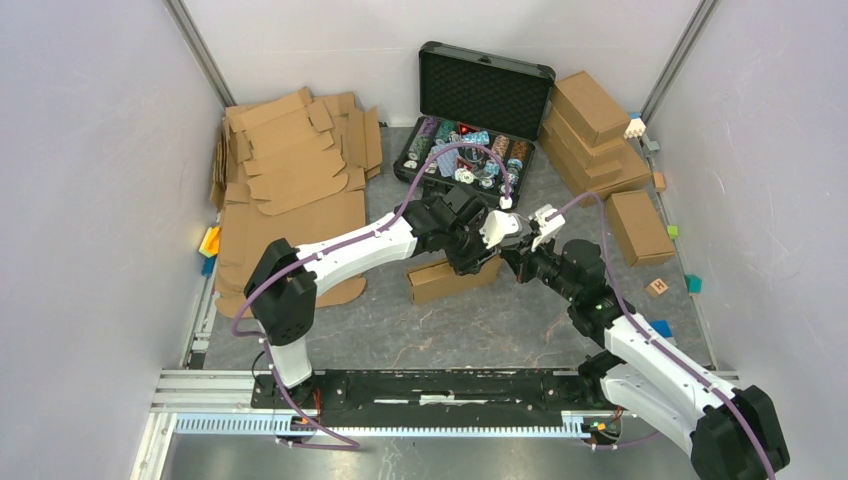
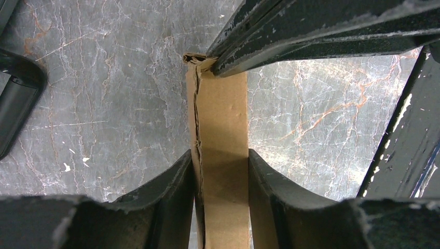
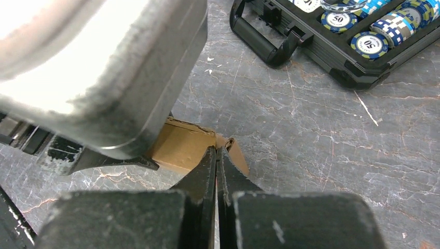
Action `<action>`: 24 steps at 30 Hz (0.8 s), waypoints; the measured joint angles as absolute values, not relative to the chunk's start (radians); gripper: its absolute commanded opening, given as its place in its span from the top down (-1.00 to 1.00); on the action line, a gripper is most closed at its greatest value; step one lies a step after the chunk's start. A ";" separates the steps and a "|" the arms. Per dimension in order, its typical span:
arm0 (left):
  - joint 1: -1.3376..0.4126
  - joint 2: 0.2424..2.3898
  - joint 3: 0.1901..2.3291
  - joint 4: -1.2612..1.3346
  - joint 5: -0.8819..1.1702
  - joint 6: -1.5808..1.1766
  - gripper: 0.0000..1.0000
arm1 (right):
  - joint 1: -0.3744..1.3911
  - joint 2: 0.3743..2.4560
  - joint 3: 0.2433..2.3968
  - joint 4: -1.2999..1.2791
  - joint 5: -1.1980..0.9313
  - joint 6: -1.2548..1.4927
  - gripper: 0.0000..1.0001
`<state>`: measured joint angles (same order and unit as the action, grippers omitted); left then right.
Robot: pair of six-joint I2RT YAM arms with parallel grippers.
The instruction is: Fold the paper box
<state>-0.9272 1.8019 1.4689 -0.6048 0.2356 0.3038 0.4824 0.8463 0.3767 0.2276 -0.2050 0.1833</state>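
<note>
The paper box (image 1: 440, 280) is a narrow brown folded shape standing on edge on the grey marble table, between the two arms. My left gripper (image 1: 478, 255) comes down on its right end. In the left wrist view the black fingers (image 2: 171, 187) clamp both faces of the cardboard strip (image 2: 223, 114), so the left gripper (image 2: 222, 155) is shut on it. My right gripper (image 3: 216, 151) is shut, with its tips pressed against the box's (image 3: 179, 144) end corner, next to a small bent flap (image 3: 237, 154). I see a thin cardboard edge between its jaws.
An open black case of poker chips (image 1: 480, 110) sits behind the arms, and its handle (image 3: 259, 41) is close to the right gripper. Flat cardboard blanks (image 1: 290, 170) lie at the back left. Finished brown boxes (image 1: 590, 125) are stacked at the back right, with one more (image 1: 640, 228) and small coloured blocks nearby.
</note>
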 measured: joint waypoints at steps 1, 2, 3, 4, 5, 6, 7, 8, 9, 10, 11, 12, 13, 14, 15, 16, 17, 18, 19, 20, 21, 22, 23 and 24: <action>-0.927 1.802 1.469 -0.605 0.234 0.304 0.09 | 0.482 0.846 0.377 0.228 -0.205 0.183 1.00; -0.928 1.802 1.469 -0.605 0.234 0.304 0.09 | 0.482 0.846 0.377 0.228 -0.205 0.183 1.00; -0.928 1.802 1.469 -0.605 0.233 0.304 0.09 | 0.482 0.846 0.377 0.228 -0.206 0.183 1.00; -0.928 1.802 1.468 -0.604 0.233 0.303 0.09 | 0.482 0.846 0.377 0.228 -0.206 0.185 1.00; -0.928 1.802 1.467 -0.603 0.231 0.303 0.09 | 0.482 0.846 0.377 0.228 -0.206 0.187 1.00; -0.929 1.800 1.465 -0.600 0.229 0.303 0.09 | 0.482 0.846 0.377 0.228 -0.207 0.189 1.00; -0.929 1.798 1.463 -0.597 0.227 0.302 0.10 | 0.482 0.846 0.377 0.228 -0.208 0.195 1.00; -0.930 1.797 1.459 -0.594 0.226 0.301 0.10 | 0.482 0.846 0.376 0.228 -0.209 0.200 1.00; -0.931 1.794 1.456 -0.591 0.223 0.299 0.10 | 0.482 0.846 0.376 0.228 -0.209 0.207 1.00; -0.932 1.792 1.452 -0.590 0.219 0.298 0.10 | 0.482 0.846 0.376 0.228 -0.209 0.215 1.00; -0.933 1.791 1.451 -0.589 0.218 0.296 0.11 | 0.482 0.845 0.375 0.229 -0.209 0.224 1.00; -0.934 1.790 1.450 -0.588 0.215 0.294 0.11 | 0.482 0.845 0.373 0.232 -0.208 0.234 1.00; -0.935 1.790 1.450 -0.588 0.213 0.293 0.11 | 0.482 0.845 0.372 0.233 -0.208 0.243 1.00; -0.936 1.790 1.450 -0.588 0.211 0.292 0.11 | 0.482 0.845 0.371 0.234 -0.208 0.253 1.00; -0.936 1.790 1.450 -0.588 0.210 0.292 0.11 | 0.482 0.846 0.371 0.235 -0.208 0.262 1.00; -0.937 1.790 1.450 -0.588 0.208 0.292 0.11 | 0.482 0.846 0.371 0.236 -0.208 0.271 1.00; -0.938 1.790 1.450 -0.588 0.207 0.292 0.11 | 0.482 0.846 0.371 0.236 -0.208 0.279 1.00; -0.938 1.789 1.450 -0.588 0.205 0.292 0.11 | 0.482 0.847 0.371 0.236 -0.207 0.285 1.00; -0.938 1.789 1.450 -0.588 0.204 0.292 0.11 | 0.482 0.848 0.371 0.236 -0.206 0.290 1.00; -0.938 1.789 1.449 -0.589 0.202 0.292 0.11 | 0.482 0.849 0.371 0.238 -0.205 0.295 1.00; -0.938 1.789 1.449 -0.588 0.202 0.292 0.11 | 0.482 0.850 0.371 0.239 -0.205 0.295 1.00; -0.938 1.788 1.449 -0.588 0.201 0.292 0.11 | 0.482 0.850 0.371 0.239 -0.205 0.295 1.00; -0.938 1.787 1.446 -0.587 0.200 0.292 0.11 | 0.482 0.850 0.371 0.239 -0.204 0.295 1.00; -0.939 1.785 1.444 -0.587 0.200 0.292 0.11 | 0.482 0.850 0.371 0.238 -0.204 0.293 1.00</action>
